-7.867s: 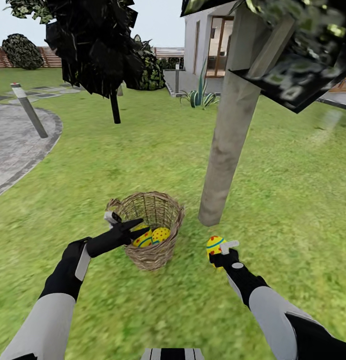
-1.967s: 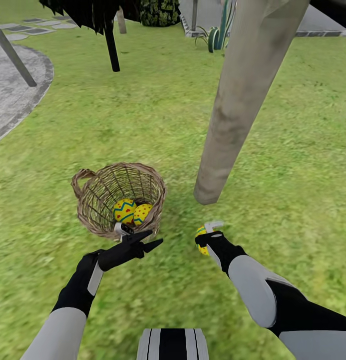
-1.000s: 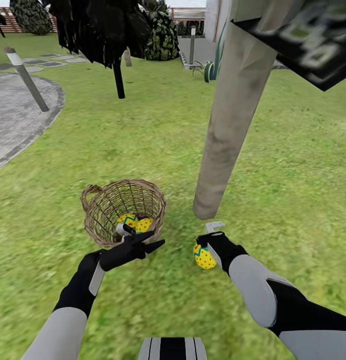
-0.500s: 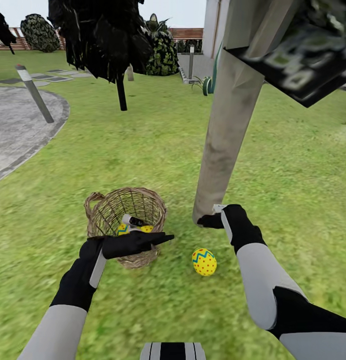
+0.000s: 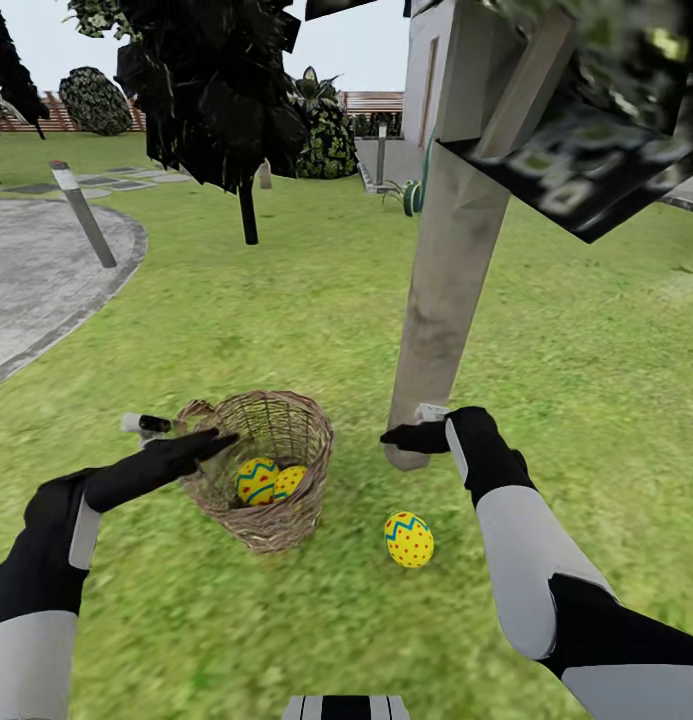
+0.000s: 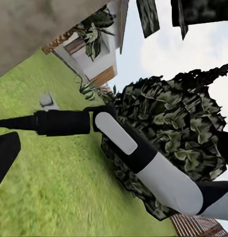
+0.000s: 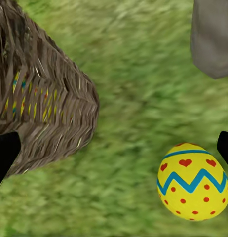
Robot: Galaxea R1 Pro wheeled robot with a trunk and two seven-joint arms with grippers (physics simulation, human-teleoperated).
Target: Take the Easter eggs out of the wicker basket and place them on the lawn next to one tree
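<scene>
From my head camera, the tan woven wicker basket point(image 5: 268, 466) sits on the mottled green lawn point(image 5: 236, 320) at lower centre, tilted toward me, with two bright yellow eggs with blue zigzag bands and red dots point(image 5: 267, 481) lying side by side inside it. A third yellow egg of the same pattern point(image 5: 409, 539) lies alone on the grass, right of the basket and just below the foot of the pale grey-beige tree trunk point(image 5: 444, 290) that rises through the centre right of the frame. My left end effector point(image 5: 176, 432) hovers at the basket's left rim, its fingers apart and holding nothing. My right end effector point(image 5: 411, 424) sits against the trunk's base, above the loose egg; I cannot tell how its fingers stand here. A grey paved patch point(image 5: 36, 285) curves along the left edge, and a black-trunked dark tree point(image 5: 226, 110) stands at upper left.

My left wrist camera catches my right forearm point(image 6: 138, 153) crossing the frame, grass below and a white house point(image 6: 101, 52) at the top.

My right wrist camera shows the loose egg point(image 7: 194, 181) at lower right on grass, the basket wall point(image 7: 40, 113) at left, the trunk base point(image 7: 212, 37) at upper right. Dark fingertips point(image 7: 5, 153) sit at opposite frame edges: spread wide, empty.

I can read no writing anywhere.
</scene>
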